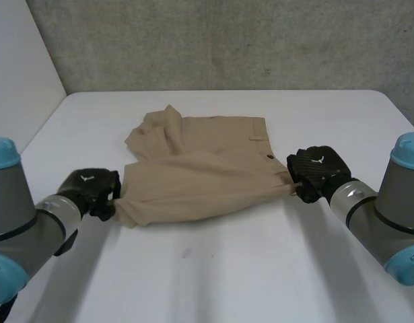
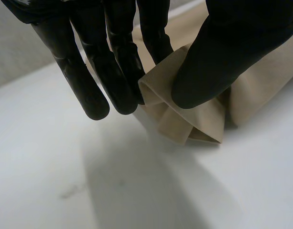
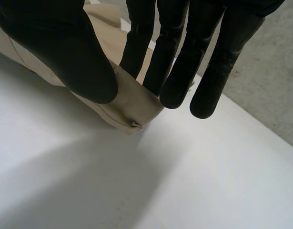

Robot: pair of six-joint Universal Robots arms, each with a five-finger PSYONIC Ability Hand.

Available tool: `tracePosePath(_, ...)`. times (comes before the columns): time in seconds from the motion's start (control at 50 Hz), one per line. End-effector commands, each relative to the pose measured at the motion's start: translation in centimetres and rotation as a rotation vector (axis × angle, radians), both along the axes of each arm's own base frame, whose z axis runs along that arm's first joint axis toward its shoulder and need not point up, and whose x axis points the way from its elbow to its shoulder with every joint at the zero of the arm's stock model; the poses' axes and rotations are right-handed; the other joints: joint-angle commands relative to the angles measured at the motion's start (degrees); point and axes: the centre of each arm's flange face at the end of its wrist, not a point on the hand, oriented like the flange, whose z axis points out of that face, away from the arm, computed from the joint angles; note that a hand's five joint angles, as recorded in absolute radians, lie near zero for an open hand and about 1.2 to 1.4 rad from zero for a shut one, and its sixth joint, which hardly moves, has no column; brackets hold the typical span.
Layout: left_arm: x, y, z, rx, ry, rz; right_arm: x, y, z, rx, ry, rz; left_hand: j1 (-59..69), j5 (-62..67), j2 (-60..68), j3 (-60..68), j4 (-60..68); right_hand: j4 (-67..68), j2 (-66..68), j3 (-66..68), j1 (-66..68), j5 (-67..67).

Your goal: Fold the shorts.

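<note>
Shorts [image 1: 207, 168] at mid-table, tan, spread crosswise on the white table [image 1: 213, 269]. Left hand [image 1: 92, 190] on the near left corner, right hand [image 1: 316, 171] on the near right corner, just past the dark button [image 1: 269, 157].

Clamped on cloth, both of them. Left wrist view: thumb [image 2: 217, 62] pressing a doubled hem against the fingers [image 2: 122, 81]. Right wrist view, same story: thumb [image 3: 75, 57] over the corner, fingers [image 3: 179, 71] behind it, straight but pinching.

Near edge drawn into a taut line from hand to hand, apparently raised a touch off the table. Far part lying flat, rumpled at the far left, with a flap turned over on itself there.

Now the score, as a judgement. Grasp done on both sides, and cleanly. Lengthwise fold apparently begun, with the near half gathered up but not yet laid over the far half.

Left to do, by the look of it:
- carrying that near edge across
- setting it down square on the far edge
- letting go
- probably a second fold end to end
- smoothing out that rumpled corner

No neat packet yet. Call it under halfway.
</note>
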Motion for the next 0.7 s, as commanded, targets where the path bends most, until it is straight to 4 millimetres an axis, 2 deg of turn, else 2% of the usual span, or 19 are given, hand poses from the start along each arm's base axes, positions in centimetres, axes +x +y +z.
tracePosePath(0.02, 0.5, 2.0, 3.8, -0.137, -0.030, -0.011, 0.2, 0.3, 0.5, -0.014, 0.012, 0.002, 16.58, 13.41, 11.61, 12.02, 11.66, 11.96, 12.69, 12.40, 26.44, 14.57)
tracePosePath(0.08, 0.7, 2.7, 5.4, -0.202, -0.046, -0.019, 0.3, 0.4, 1.4, -0.035, 0.005, 0.005, 16.58, 13.41, 11.61, 12.02, 11.66, 11.96, 12.69, 12.40, 26.44, 14.57)
tracePosePath(0.14, 0.8, 3.4, 7.1, -0.267, -0.044, -0.021, 0.1, 0.8, 3.5, -0.052, -0.002, 0.010, 16.58, 13.41, 11.61, 12.02, 11.66, 11.96, 12.69, 12.40, 26.44, 14.57)
tracePosePath(0.22, 1.0, 4.2, 10.0, -0.376, -0.016, -0.015, -0.1, 1.4, 7.4, -0.094, -0.001, 0.015, 16.58, 13.41, 11.61, 12.02, 11.66, 11.96, 12.69, 12.40, 26.44, 14.57)
tracePosePath(0.24, 1.1, 4.4, 10.7, -0.404, -0.009, -0.013, -0.3, 1.6, 9.5, -0.124, 0.000, 0.012, 16.58, 13.41, 11.61, 12.02, 11.66, 11.96, 12.69, 12.40, 26.44, 14.57)
tracePosePath(0.26, 1.2, 4.8, 12.1, -0.455, 0.003, -0.015, -0.6, 1.7, 10.4, -0.139, -0.002, 0.008, 16.58, 13.41, 11.61, 12.02, 11.66, 11.96, 12.69, 12.40, 26.44, 14.57)
tracePosePath(0.3, 1.3, 5.3, 13.3, -0.501, 0.017, -0.015, -0.7, 1.9, 12.3, -0.170, -0.007, 0.009, 16.58, 13.41, 11.61, 12.02, 11.66, 11.96, 12.69, 12.40, 26.44, 14.57)
tracePosePath(0.32, 1.3, 5.4, 13.7, -0.516, 0.020, -0.014, -0.7, 2.2, 13.9, -0.199, -0.016, 0.008, 16.58, 13.41, 11.61, 12.02, 11.66, 11.96, 12.69, 12.40, 26.44, 14.57)
tracePosePath(0.34, 1.3, 5.6, 14.3, -0.543, 0.029, -0.014, -0.7, 2.3, 14.5, -0.207, -0.018, 0.008, 16.58, 13.41, 11.61, 12.02, 11.66, 11.96, 12.69, 12.40, 26.44, 14.57)
tracePosePath(0.4, 1.3, 5.5, 14.2, -0.539, 0.030, -0.017, -0.6, 2.6, 15.8, -0.216, -0.021, 0.012, 16.58, 13.41, 11.61, 12.02, 11.66, 11.96, 12.69, 12.40, 26.44, 14.57)
tracePosePath(0.48, 1.0, 4.4, 12.2, -0.465, 0.010, -0.018, -0.4, 2.3, 15.1, -0.185, -0.010, 0.016, 16.58, 13.41, 11.61, 12.02, 11.66, 11.96, 12.69, 12.40, 26.44, 14.57)
tracePosePath(0.54, 0.7, 3.1, 10.1, -0.387, -0.014, -0.018, 0.0, 1.3, 13.0, -0.125, 0.015, 0.022, 16.58, 13.41, 11.61, 12.02, 11.66, 11.96, 12.69, 12.40, 26.44, 14.57)
tracePosePath(0.56, 0.6, 2.7, 9.5, -0.368, -0.024, -0.020, 0.4, 0.8, 11.6, -0.091, 0.030, 0.031, 16.58, 13.41, 11.61, 12.02, 11.66, 11.96, 12.69, 12.40, 26.44, 14.57)
tracePosePath(0.66, -0.2, -0.6, 5.5, -0.254, -0.111, -0.040, 1.2, -0.5, 8.6, -0.038, 0.111, 0.053, 16.58, 13.41, 11.61, 12.02, 11.66, 11.96, 12.69, 12.40, 26.44, 14.57)
tracePosePath(0.7, -0.4, -1.5, 4.4, -0.233, -0.141, -0.043, 1.6, -1.4, 7.1, -0.024, 0.153, 0.061, 16.58, 13.41, 11.61, 12.02, 11.66, 11.96, 12.69, 12.40, 26.44, 14.57)
